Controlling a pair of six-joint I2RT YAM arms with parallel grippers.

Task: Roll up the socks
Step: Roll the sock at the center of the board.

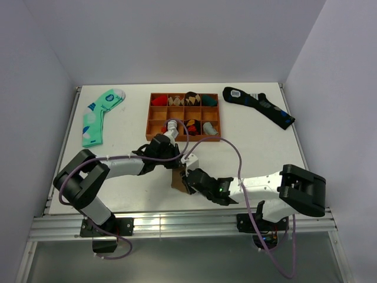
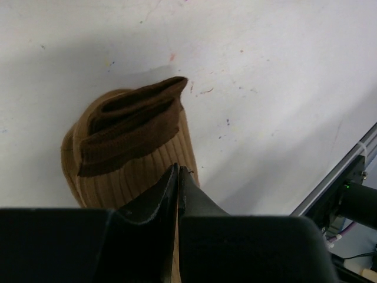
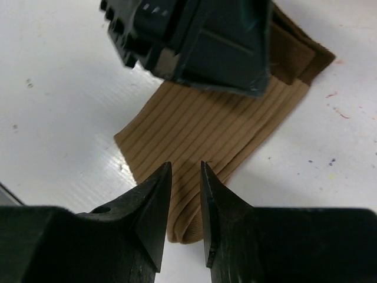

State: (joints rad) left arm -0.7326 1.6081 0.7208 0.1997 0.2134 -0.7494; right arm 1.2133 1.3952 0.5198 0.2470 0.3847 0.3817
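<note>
Your left gripper (image 2: 178,169): jaws clenched, nothing pinched between them. Your right gripper (image 3: 186,171): jaws slightly parted, nothing grasped, tips poised over flat ribbed end of socks (image 3: 206,127). Socks lie on white table (image 1: 118,188) between both wrists, on near side of wooden tray (image 1: 152,121); darker cuff end folded over on top. Judgement: roll barely begun. Use left gripper as anchor. Close right on both layers at loose end, tuck tight, roll toward cuff. Risk: layers slipping apart.

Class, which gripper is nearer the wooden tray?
Left. The left gripper, shut and empty above the socks, sits just before the wooden tray; the right gripper is at their other end, farther off.
</note>
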